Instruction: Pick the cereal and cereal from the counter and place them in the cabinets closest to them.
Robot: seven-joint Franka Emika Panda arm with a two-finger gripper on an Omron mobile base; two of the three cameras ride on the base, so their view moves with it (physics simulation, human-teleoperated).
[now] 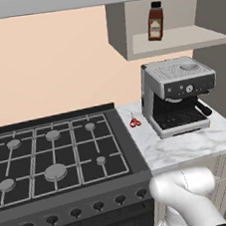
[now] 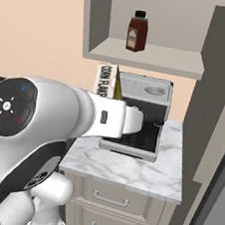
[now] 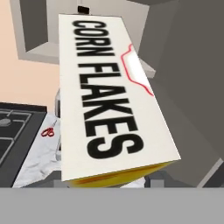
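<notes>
A cereal box (image 3: pixel 109 100) with a pale side printed CORN FLAKES and a yellow end lies lengthwise right in front of the hand camera, off the counter. Its top (image 2: pixel 107 79) sticks up behind my forearm, in front of the coffee machine. My gripper is shut on this box; its fingers are hidden under it. The open wall cabinet (image 2: pixel 152 57) (image 1: pixel 176 39) hangs just above and beyond the box, with a plain shelf. The white marble counter (image 2: pixel 127 169) (image 1: pixel 189 145) runs below.
A brown bottle (image 2: pixel 137 32) (image 1: pixel 155 22) stands on the cabinet shelf. A silver coffee machine (image 1: pixel 178 94) (image 2: pixel 149 97) fills the counter's back. A small red object (image 1: pixel 134 122) (image 3: pixel 48 130) lies beside the black hob (image 1: pixel 54 152). A tall grey panel (image 2: pixel 221 99) bounds the right.
</notes>
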